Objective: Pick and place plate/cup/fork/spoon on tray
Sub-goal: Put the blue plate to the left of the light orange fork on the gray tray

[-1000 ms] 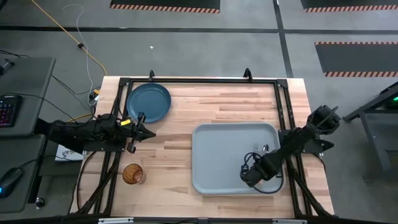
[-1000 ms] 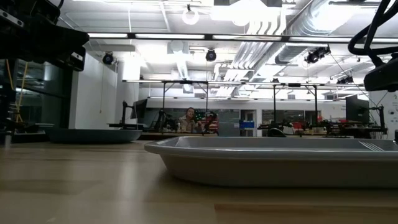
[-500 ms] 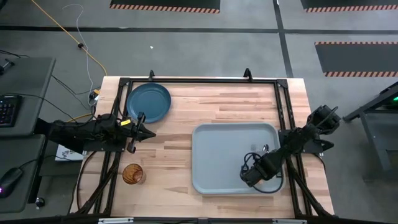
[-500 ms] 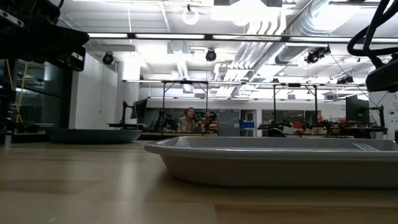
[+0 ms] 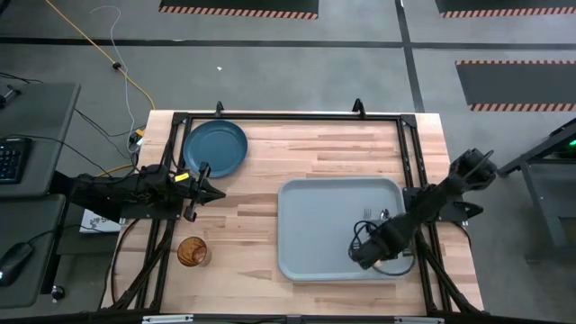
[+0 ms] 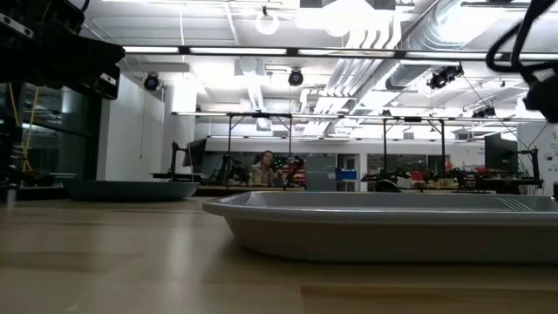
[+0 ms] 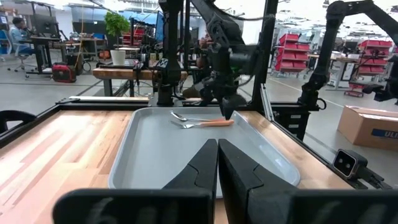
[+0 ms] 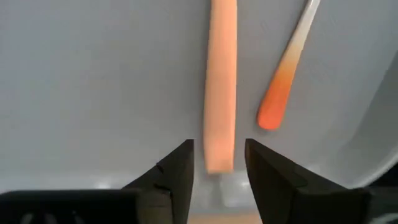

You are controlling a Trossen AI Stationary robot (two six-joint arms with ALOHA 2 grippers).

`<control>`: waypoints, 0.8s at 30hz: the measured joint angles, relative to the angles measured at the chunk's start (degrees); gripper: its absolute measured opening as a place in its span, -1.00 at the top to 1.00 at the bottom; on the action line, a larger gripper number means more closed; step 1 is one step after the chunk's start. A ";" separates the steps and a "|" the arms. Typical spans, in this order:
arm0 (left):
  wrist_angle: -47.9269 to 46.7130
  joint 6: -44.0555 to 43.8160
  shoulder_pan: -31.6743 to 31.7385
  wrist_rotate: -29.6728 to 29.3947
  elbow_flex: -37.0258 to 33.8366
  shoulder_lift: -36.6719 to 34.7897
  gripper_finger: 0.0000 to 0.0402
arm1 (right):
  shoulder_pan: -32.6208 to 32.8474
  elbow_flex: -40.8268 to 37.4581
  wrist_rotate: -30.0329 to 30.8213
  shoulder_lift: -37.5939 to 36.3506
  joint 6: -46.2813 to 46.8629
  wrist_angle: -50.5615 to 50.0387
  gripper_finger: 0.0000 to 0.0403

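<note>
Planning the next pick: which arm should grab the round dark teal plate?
Left. The left gripper hovers shut just beside the round dark teal plate; the right gripper is open over the pale grey tray.

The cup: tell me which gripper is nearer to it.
Left. The left gripper hangs over the table just beyond the cup, on the same side. The right gripper is over the tray, far across the table.
</note>
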 joint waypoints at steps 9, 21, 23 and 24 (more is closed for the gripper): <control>0.00 0.00 0.00 0.00 -0.02 0.00 0.98 | -5.80 0.00 24.06 -19.03 -10.93 4.01 0.12; -0.02 0.00 0.00 0.02 0.00 0.00 0.98 | -41.52 0.00 21.04 -18.40 -68.30 35.66 0.11; 0.00 0.00 0.00 0.00 -0.02 0.00 0.98 | -46.37 0.00 16.98 -15.32 -75.93 45.15 0.11; -0.02 0.00 0.00 0.02 -0.02 0.00 0.98 | -48.46 0.00 14.76 -13.47 -78.48 50.61 0.11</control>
